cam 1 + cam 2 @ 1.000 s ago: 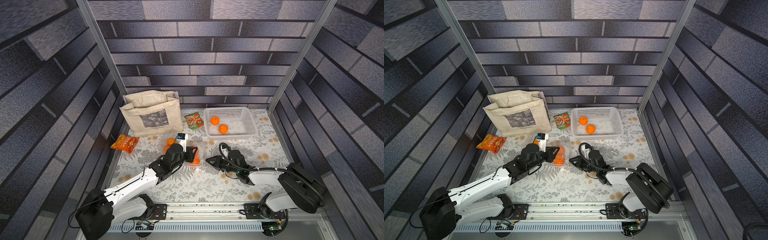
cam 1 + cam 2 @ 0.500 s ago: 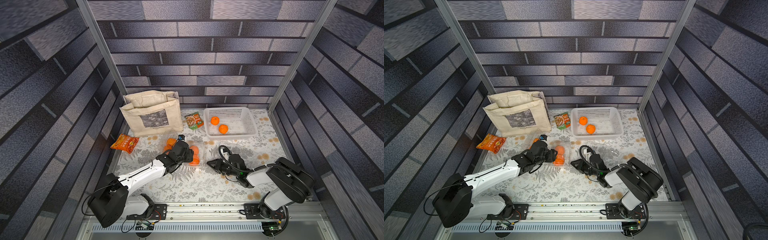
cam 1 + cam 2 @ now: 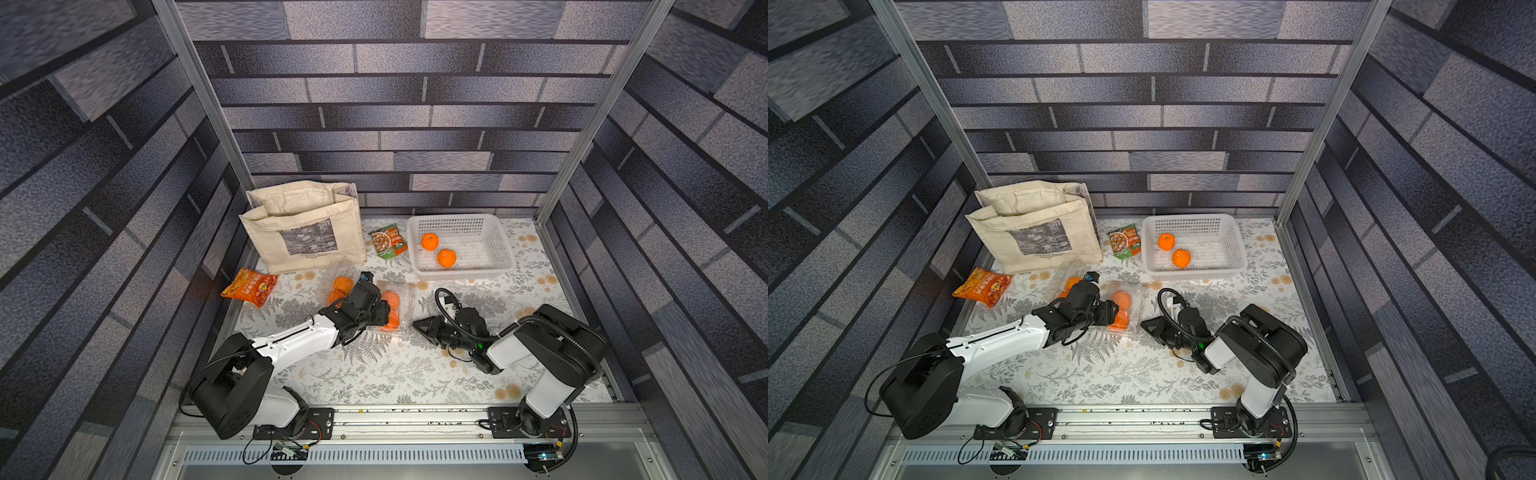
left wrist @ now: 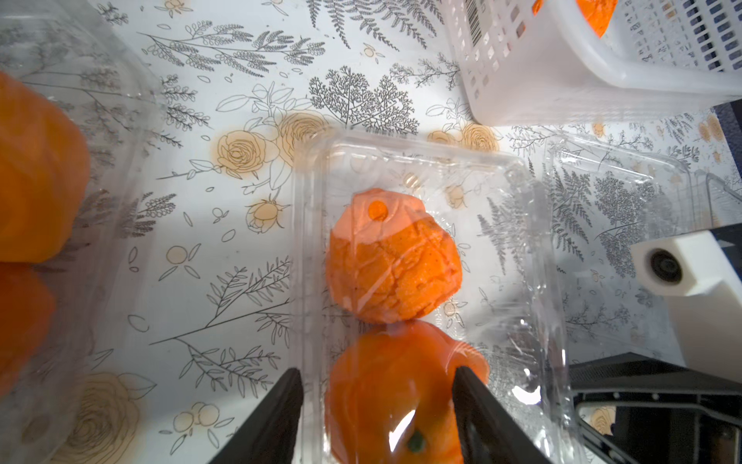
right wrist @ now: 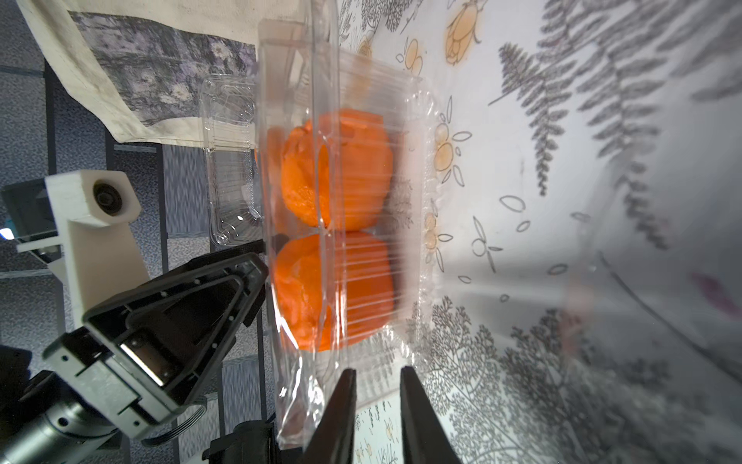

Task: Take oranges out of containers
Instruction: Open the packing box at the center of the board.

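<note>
Currently left gripper point(image 4: 376, 369) spread wide, straddling near orange point(image 4: 385, 401) inside clear container point(image 4: 534, 249) mid-table, second orange point(image 4: 393, 257) behind it; right gripper point(image 5: 377, 370) jaws nearly together at container's edge, can't tell if pinching it.

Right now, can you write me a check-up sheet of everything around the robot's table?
Surface: flowery table cover.
Job's things: two oranges in the white basket; two in the middle container, lid looks shut; more in the left container.
Clutter: cloth bag, orange packet, green packet.
Grippers: left gripper open above the middle container; right gripper narrow at its rim, grip unclear.
Cables: black cable loops over the right wrist.
Surroundings: brick-patterned walls.
</note>
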{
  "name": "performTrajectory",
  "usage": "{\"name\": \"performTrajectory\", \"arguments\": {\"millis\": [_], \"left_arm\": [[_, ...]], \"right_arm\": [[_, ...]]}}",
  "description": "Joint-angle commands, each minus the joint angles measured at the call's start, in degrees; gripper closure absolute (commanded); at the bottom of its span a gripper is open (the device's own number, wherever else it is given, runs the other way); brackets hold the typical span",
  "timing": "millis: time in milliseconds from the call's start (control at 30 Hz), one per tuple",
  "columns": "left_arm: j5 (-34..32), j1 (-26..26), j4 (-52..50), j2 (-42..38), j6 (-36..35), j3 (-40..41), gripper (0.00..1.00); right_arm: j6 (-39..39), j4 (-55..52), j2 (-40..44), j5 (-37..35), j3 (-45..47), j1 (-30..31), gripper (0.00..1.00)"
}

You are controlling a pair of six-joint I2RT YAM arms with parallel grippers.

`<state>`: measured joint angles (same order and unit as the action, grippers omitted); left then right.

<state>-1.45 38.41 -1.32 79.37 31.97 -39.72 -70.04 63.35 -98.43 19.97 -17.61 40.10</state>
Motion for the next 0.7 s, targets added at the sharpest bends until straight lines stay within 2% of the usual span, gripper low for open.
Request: {"name": "performTrajectory", "arguments": {"millis": [0, 267, 667], "left_arm": [[2.6, -0.2, -0.5, 1.5, -0.6, -1.4, 0.38], [2.2, -0.6, -0.5, 1.5, -0.2, -0.7, 0.39], [4.0, -0.4, 1.3, 4.3, 0.8, -1.5, 0.39]], "right_arm": [[-1.0, 4.5, -0.7, 0.7, -1.0, -0.4, 0.79], [-1.5, 5.3, 2.0, 0.3, 0.6, -0.4, 0.79], [-2.2, 8.1, 0.0, 1.3, 0.5, -0.2, 0.79]]}}
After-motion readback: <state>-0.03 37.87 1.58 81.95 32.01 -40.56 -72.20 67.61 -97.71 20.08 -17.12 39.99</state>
